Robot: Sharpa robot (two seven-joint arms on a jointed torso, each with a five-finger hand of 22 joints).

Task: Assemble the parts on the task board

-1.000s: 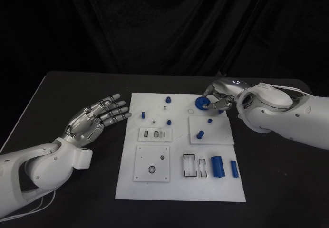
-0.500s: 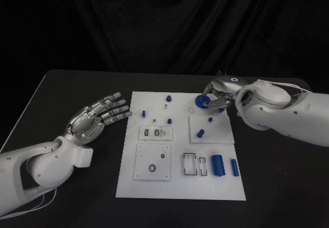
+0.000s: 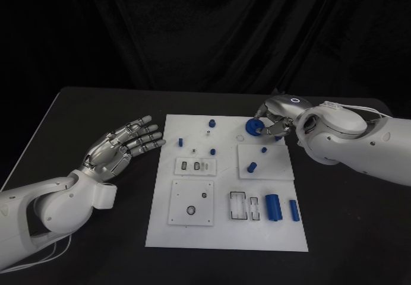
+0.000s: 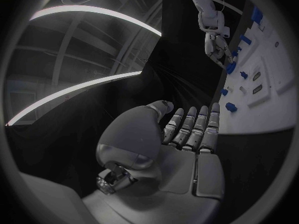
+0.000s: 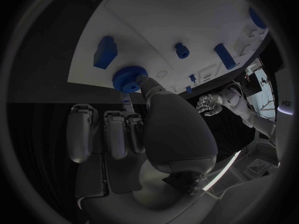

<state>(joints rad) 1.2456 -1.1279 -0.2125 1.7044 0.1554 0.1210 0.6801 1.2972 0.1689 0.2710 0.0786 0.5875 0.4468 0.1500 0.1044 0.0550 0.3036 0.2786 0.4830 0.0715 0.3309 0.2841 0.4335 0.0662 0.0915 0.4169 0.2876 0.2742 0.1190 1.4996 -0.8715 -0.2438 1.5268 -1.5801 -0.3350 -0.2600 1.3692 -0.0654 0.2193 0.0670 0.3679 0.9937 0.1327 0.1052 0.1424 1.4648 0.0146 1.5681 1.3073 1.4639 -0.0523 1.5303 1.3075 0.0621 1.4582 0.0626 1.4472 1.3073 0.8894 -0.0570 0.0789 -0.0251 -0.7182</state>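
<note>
At the board's (image 3: 224,237) far right corner, the right hand (image 3: 275,120) pinches a blue gear (image 3: 253,127) between thumb and a finger, its other fingers curled beside it; the right wrist view shows the gear (image 5: 129,78) at the fingertips, close over the board's (image 5: 156,15) edge, though whether it touches the surface cannot be told. A small ring mark (image 3: 240,138) lies just beside the gear, and this is probably its seat, but the step in hand looks like picking up the gear. To do it well, the hand should keep the gear level and lift it straight up rather than sliding across, since a tilted gear would likely jam or skid. Release ought to wait until the gear sits flat. A blue block (image 5: 104,52) and a small peg (image 5: 181,50) stand near, so the fingers need to avoid brushing them. The left hand (image 3: 120,148) hovers beside the board's left edge, fingers spread and holding nothing, well apart from the work. Other blue parts wait nearer the robot, among them a cylinder (image 3: 272,208) and a bar (image 3: 293,210).
</note>
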